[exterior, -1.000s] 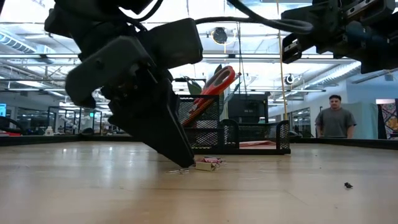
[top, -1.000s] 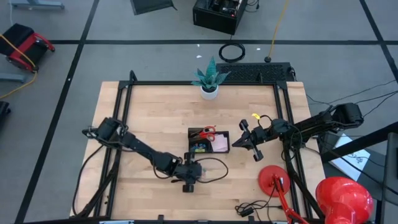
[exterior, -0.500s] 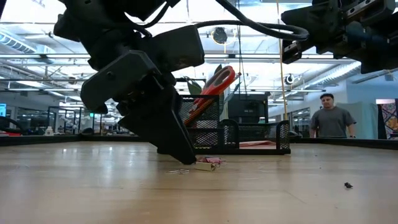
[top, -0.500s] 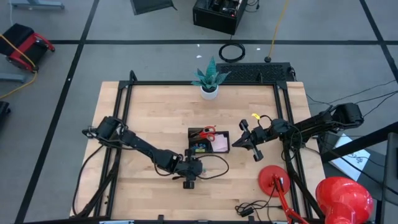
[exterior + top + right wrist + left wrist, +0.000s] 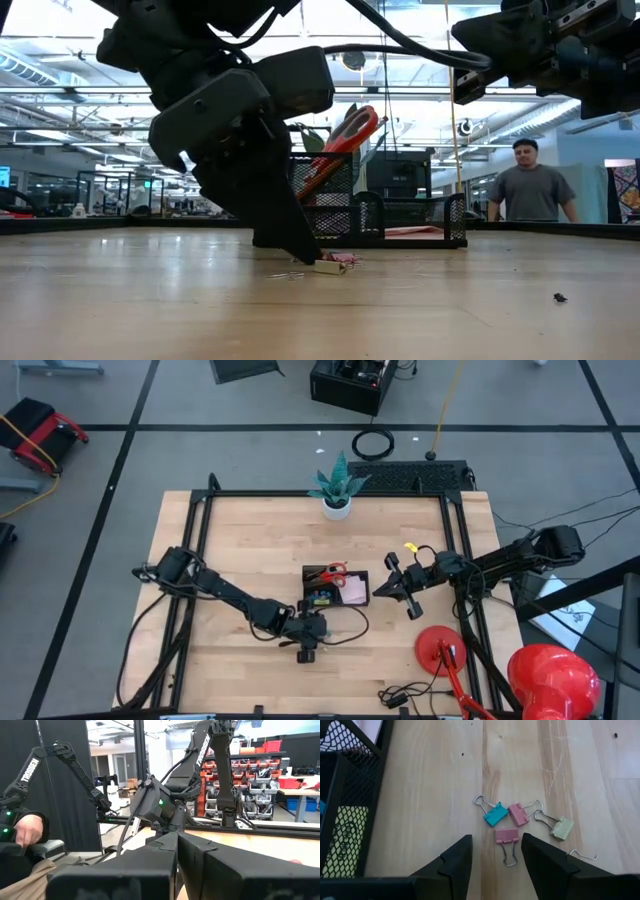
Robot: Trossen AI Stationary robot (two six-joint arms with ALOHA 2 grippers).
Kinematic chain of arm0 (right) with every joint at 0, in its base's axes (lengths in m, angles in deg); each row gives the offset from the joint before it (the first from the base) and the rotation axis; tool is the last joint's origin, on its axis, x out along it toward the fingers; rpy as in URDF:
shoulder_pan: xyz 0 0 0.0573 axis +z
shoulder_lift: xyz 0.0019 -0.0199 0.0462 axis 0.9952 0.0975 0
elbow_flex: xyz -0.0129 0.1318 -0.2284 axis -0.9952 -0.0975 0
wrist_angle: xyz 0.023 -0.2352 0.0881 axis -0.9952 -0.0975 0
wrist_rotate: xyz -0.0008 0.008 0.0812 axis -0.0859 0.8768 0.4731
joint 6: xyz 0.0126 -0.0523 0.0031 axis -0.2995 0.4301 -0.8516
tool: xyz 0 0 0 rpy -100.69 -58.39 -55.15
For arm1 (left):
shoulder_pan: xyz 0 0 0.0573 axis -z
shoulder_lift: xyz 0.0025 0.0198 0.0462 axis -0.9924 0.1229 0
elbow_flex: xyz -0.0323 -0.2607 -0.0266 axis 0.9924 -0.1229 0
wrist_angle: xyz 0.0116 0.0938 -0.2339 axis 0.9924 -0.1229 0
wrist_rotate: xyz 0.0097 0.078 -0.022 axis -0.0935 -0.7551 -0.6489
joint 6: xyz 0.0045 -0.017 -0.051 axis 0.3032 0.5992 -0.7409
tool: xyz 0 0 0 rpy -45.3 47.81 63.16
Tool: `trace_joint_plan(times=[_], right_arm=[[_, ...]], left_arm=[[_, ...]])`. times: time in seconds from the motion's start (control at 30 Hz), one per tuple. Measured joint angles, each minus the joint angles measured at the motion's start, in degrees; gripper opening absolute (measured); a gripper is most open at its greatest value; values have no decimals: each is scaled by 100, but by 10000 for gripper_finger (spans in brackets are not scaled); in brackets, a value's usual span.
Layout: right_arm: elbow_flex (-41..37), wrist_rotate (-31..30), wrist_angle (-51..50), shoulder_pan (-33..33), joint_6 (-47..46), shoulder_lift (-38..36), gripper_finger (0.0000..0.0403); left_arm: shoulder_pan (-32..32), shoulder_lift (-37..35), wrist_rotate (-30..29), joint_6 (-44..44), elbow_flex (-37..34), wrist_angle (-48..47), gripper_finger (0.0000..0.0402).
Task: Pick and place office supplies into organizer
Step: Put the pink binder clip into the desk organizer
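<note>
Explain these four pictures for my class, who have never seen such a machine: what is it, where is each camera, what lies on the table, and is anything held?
Two dark robot arms work at a pale wooden table. One camera looks straight down, one sits at table height, and one rides on each wrist. The left gripper, open and empty, hovers over small coloured binder clips: teal, pink and pale green. Beside them stands a black mesh organizer tray already holding red-handled scissors and a pink sticky-note pad. The right gripper waits shut, holding nothing visible.

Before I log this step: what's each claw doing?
Left claw: open, over the pink binder clip, holding nothing.
Right claw: closed, empty.
</note>
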Motion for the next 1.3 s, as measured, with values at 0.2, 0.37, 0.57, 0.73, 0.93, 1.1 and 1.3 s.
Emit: trace_joint_plan(times=[0.2,0.37,0.57,0.73,0.93,1.1,1.3], right_arm=[[0,0,-54,0,45,2,4],[0,-2,-92,0,129,2,4],[0,-2,-83,0,127,2,4],[0,-21,-118,0,129,2,4],[2,-24,-125,0,146,2,4],[2,-24,-125,0,138,2,4],[2,-24,-133,0,131,2,4]], left_arm=[[20,2,-28,-169,0,73,179],[9,48,-21,-150,0,70,179],[4,131,130,-194,4,218,179],[2,225,291,-164,11,349,179],[-20,225,298,-33,4,296,179],[-15,225,217,28,17,93,179],[-11,225,204,166,15,84,179]])
